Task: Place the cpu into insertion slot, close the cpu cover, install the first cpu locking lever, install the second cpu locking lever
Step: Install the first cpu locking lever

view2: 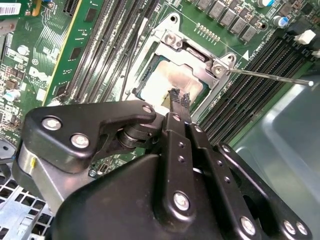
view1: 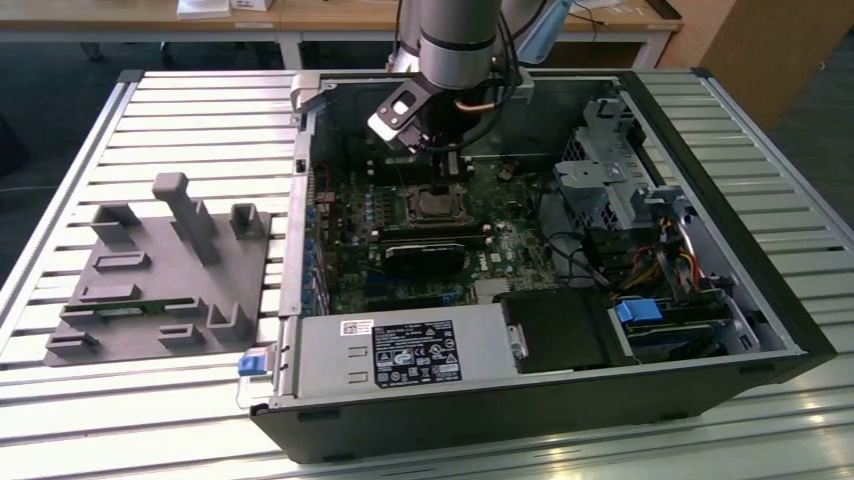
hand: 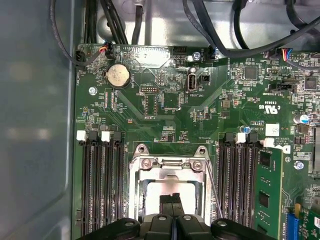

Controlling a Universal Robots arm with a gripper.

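The cpu (view2: 172, 82) shows its pale silver top inside the insertion slot (view1: 434, 205) on the green board. The silvery cpu cover (view2: 200, 60) lies flat over it, and the chip shows through the cover's window; the cpu cover (hand: 170, 170) and cpu (hand: 160, 192) show the same in the first wrist view. My gripper (view2: 180, 98) hangs just above the chip's edge, its black fingers pressed together with nothing between them. A thin metal locking lever (view2: 270, 76) sticks out from the socket corner over the memory slots. Another thin lever (hand: 214, 192) runs along the socket's side.
Long black memory slots (hand: 102, 185) flank the socket on both sides. Cables (hand: 220, 40) hang along the case wall beyond the board. A drive cage (view1: 614, 180) and power supply (view1: 400, 355) fill the case. A grey fixture (view1: 160, 270) stands on the slatted table at the exterior view's left.
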